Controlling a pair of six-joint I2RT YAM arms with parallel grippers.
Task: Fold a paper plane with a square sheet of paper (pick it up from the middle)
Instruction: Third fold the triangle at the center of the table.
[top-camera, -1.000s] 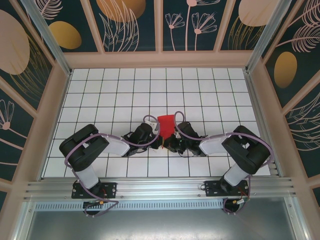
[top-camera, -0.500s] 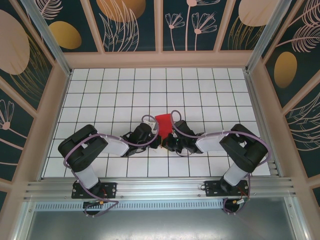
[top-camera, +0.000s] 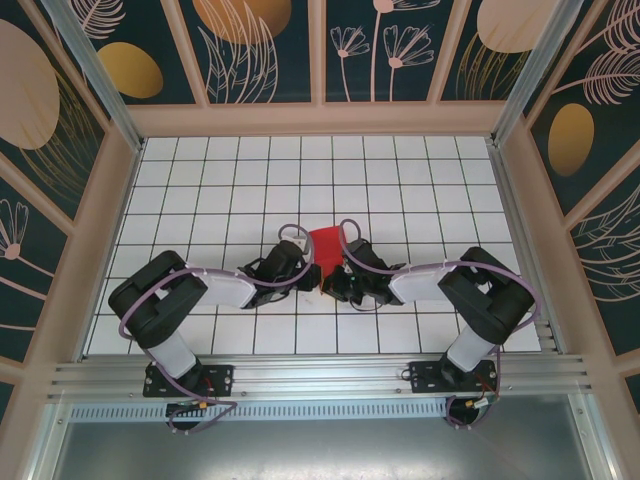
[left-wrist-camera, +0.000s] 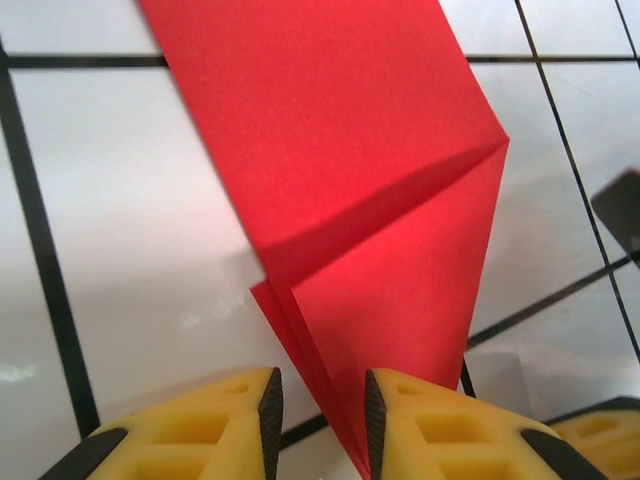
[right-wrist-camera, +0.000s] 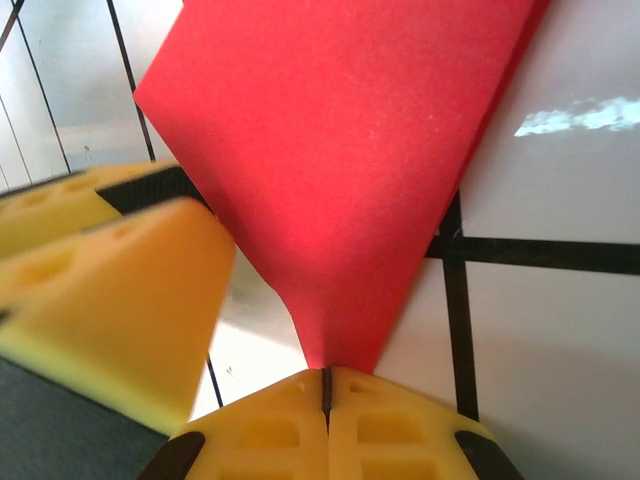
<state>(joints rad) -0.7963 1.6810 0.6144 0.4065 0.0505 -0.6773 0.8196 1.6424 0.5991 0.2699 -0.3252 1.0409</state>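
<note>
1. Red, thin and matte with a fine grain, the paper (top-camera: 327, 246) sits near the middle of the tabletop (top-camera: 230, 190), slightly towards the near edge, between the two arms' tips.
2. From the left wrist view the paper (left-wrist-camera: 340, 150) is a broad band running down from the top. It bends at a sharp corner on the right and narrows to a point at the bottom.
3. A straight diagonal crease crosses it there. The flap above the crease is shaded, and stacked layers show along the lower left edge.
4. The left gripper (left-wrist-camera: 320, 400) is parted. Its yellow plastic fingers (left-wrist-camera: 230, 425), moulded with recessed pockets and lined with dark ribbed pads, stand apart. The paper's point hangs in the gap close against the right-hand pad, and nothing is pinched.
5. The right gripper (right-wrist-camera: 326, 385) is closed on the paper. Its two yellow fingers meet in a thin dark seam, and the wedge-shaped tip of the paper (right-wrist-camera: 350, 150) is clamped there.
6. The tabletop is glossy white tile with thin dark joints, and it reflects light in pale streaks.
7. Whether any part of the paper touches the tiles I cannot tell.
8. Purple cables (top-camera: 352, 240) loop over both black wrists.
</note>
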